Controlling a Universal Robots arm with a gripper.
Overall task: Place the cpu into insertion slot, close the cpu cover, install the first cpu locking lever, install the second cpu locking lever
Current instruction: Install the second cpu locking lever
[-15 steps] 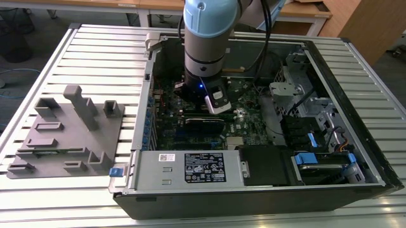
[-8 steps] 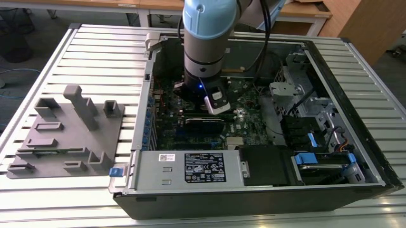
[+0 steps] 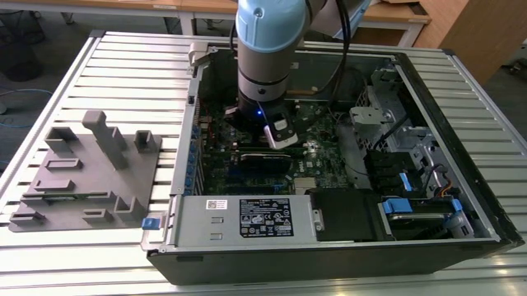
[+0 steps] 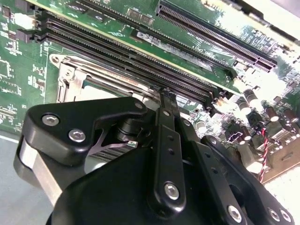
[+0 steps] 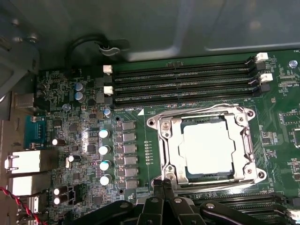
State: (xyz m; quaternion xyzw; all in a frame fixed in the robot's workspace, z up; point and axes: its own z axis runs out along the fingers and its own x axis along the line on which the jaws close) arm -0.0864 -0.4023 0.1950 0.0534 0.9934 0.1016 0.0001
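Note:
The cpu [image 5: 208,147], a pale silver square, lies flat in the insertion slot [image 5: 152,123] on the green board. The cpu cover [image 5: 171,147], a silver frame with a window, lies down around it. A thin wire lever [image 5: 197,109] runs along the socket's side facing the memory slots. My gripper [image 5: 161,183] hovers at the socket's opposite edge, its black fingers pressed together with nothing seen between them. In the second wrist view the gripper [image 4: 166,93] tips meet right at the socket's metal rim [image 4: 70,77]. The exterior view shows the arm reaching down into the case, gripper [image 3: 280,137] low over the board.
Long black memory slots [image 5: 183,79] flank the socket, with a row of capacitors [image 5: 104,150] and rear ports [image 5: 28,161] beside it. The power supply [image 3: 247,216] and drive bays [image 3: 411,203] fill the case's near side. A grey fixture tray [image 3: 86,172] sits on the table at the exterior view's left.

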